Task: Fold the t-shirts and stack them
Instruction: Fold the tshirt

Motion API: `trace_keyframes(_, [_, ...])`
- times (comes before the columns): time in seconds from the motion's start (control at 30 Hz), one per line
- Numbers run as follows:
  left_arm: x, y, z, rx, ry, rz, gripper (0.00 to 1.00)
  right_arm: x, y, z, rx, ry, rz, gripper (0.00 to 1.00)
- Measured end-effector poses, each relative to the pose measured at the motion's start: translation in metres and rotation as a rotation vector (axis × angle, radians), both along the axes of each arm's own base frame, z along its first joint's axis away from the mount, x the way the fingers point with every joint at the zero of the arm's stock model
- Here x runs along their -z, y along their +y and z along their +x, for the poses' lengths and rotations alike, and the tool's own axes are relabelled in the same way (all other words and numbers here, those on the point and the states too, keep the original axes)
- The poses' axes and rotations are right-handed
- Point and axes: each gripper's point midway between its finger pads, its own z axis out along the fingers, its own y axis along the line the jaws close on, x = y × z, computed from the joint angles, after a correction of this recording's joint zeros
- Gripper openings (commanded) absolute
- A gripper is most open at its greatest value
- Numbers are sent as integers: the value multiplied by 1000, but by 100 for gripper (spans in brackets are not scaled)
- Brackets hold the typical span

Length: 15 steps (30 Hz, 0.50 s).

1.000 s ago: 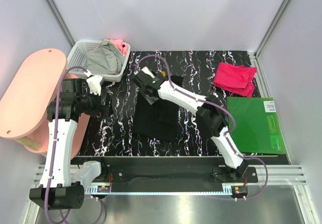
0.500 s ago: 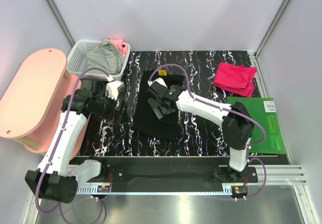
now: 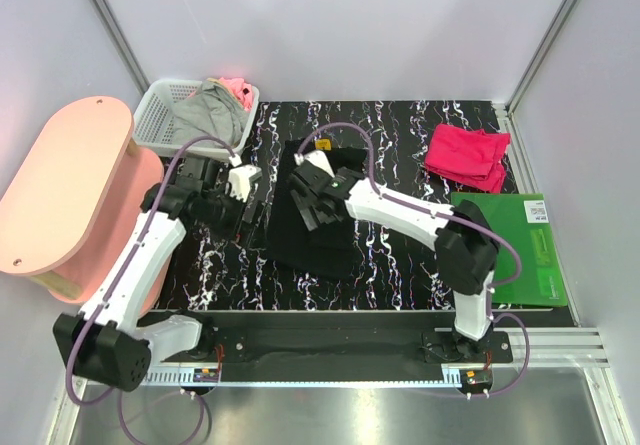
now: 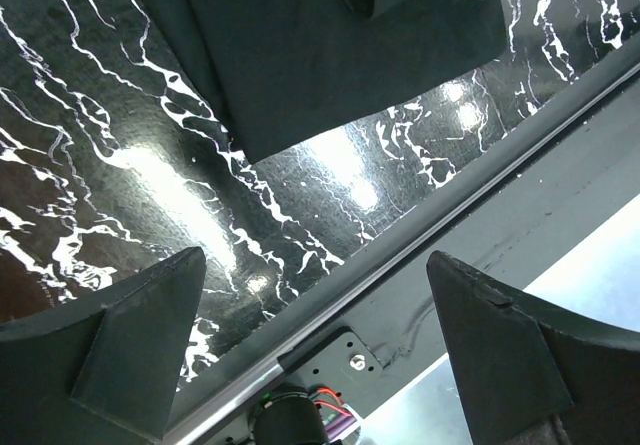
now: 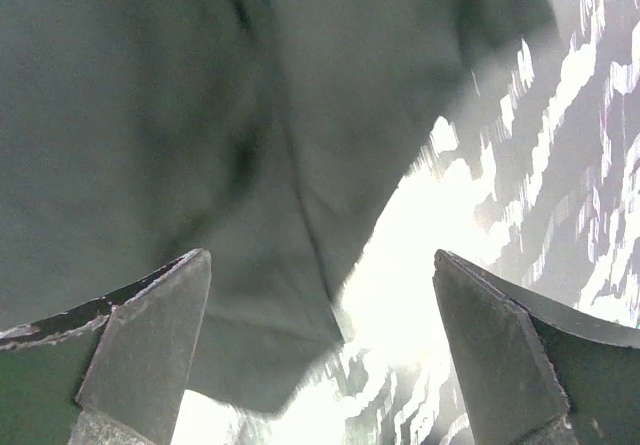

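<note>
Showing crimson-pink t-shirt [image 3: 467, 157], green board [image 3: 510, 250] overhead only; wrists: black t-shirt [image 4: 330, 65].

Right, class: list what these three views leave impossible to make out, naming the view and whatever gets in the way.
Top view: the right gripper covers part of the black t-shirt.
Left wrist view: the top edge cuts that shirt off.
Right wrist view: cloth is blurred; whether the gripper touches it is unclear.
Top view: grey cloth hides most of the pink cloth in the basket.
</note>
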Motion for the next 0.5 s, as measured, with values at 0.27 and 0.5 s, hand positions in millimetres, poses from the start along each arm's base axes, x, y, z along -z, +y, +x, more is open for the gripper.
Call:
trace_keyframes(0.27, [30,-14,30,-23,72,76,99,24,-59,-53,170,79,10,100])
trace_keyframes(0.5, [72,-35,53,54,41,242,99,48,-63,-74,204,116,21,100])
